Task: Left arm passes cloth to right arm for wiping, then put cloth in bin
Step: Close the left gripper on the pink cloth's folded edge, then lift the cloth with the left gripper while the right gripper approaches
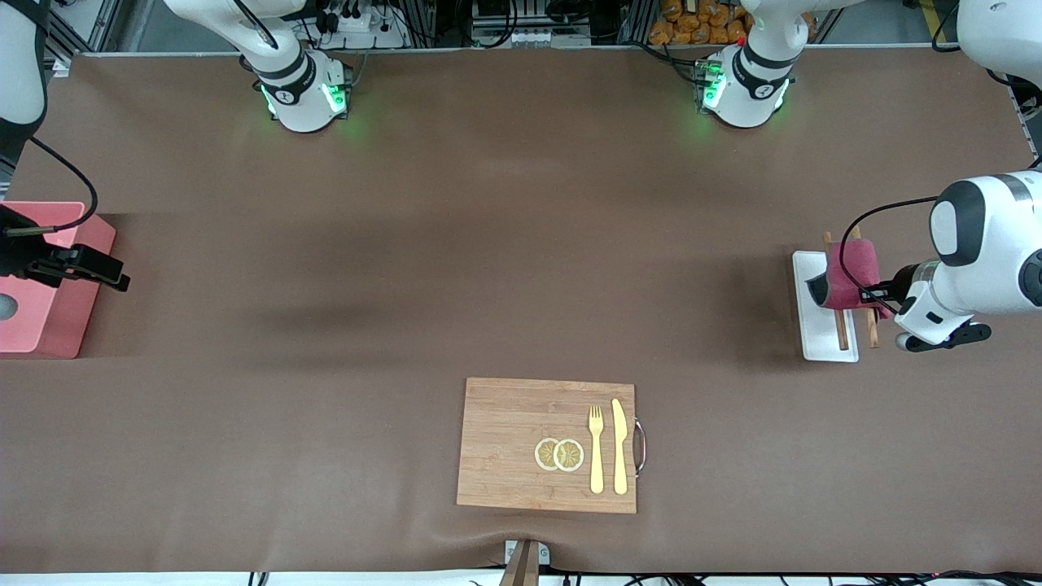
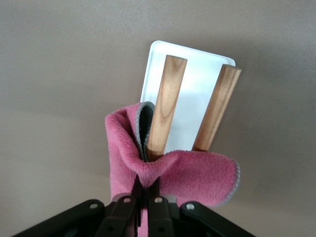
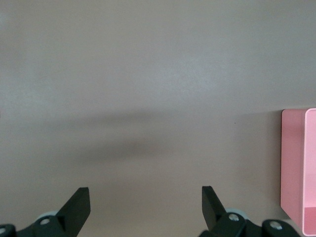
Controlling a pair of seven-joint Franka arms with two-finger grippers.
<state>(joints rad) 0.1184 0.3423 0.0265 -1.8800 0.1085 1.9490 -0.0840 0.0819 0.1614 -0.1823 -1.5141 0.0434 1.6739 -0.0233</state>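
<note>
At the left arm's end of the table, at about three o'clock in the front view, the left gripper (image 2: 143, 195) is clamped on a fold of the magenta cloth (image 1: 851, 274), which is draped over the two wooden bars of a rack, held up above its flat white base (image 1: 814, 313). In the left wrist view the fabric wraps round the end of one bar, so a lift may drag the rack along, tip it over, or pull the cloth out of a pinch that takes in only a thin bunch of it. At about nine o'clock the right gripper (image 3: 145, 205) waits with its fingers spread wide and empty, over the table edge just beside the pink bin (image 1: 37, 281). The wooden cutting board (image 1: 547, 443), at six o'clock, carries two lemon slices (image 1: 559, 454), a yellow fork (image 1: 596, 448) and a yellow knife (image 1: 619, 446). The hand-over must cross a wide stretch of table; a slack, dangling cloth could be hard for the right gripper to catch cleanly, and wiping may scatter the cutlery.
</note>
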